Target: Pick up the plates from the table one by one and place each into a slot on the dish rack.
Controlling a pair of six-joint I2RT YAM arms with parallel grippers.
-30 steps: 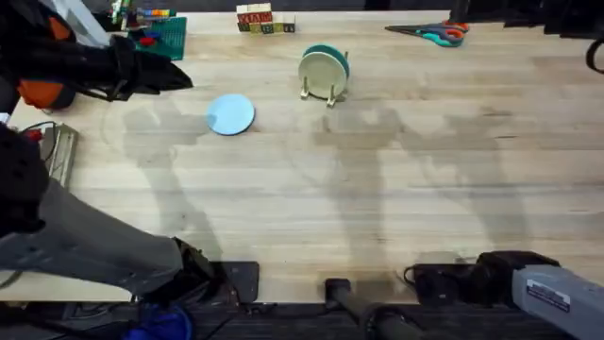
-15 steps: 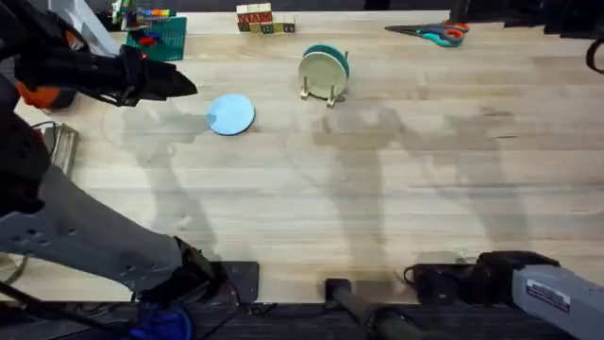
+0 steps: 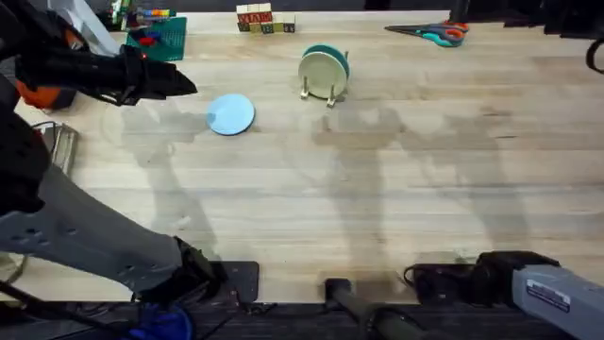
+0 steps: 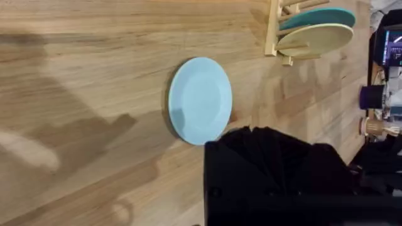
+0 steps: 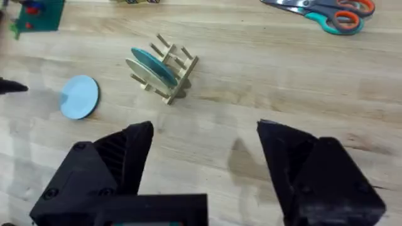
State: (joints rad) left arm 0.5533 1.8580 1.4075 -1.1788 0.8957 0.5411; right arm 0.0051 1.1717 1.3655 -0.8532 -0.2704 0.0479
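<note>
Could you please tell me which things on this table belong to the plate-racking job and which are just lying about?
Job:
light blue plate, flat on the table
dish rack, already holding a cream plate and a teal plate
left tool

Lying about:
scissors
letter blocks
green pegboard

The table (image 3: 396,189) is pale wood in glued planks, its grain plain to see and its finish a soft satin. The light blue plate (image 3: 230,114) looks like smooth plastic with a matt face. The dish rack (image 5: 178,75) is bare light wood with thin round pegs; the cream plate (image 3: 319,69) and the teal plate (image 5: 151,63) in it look like the same smooth plastic. The right gripper (image 5: 207,176) has matt black fingers. The scissors (image 5: 326,12) show grey metal blades and glossy plastic handles.
</note>
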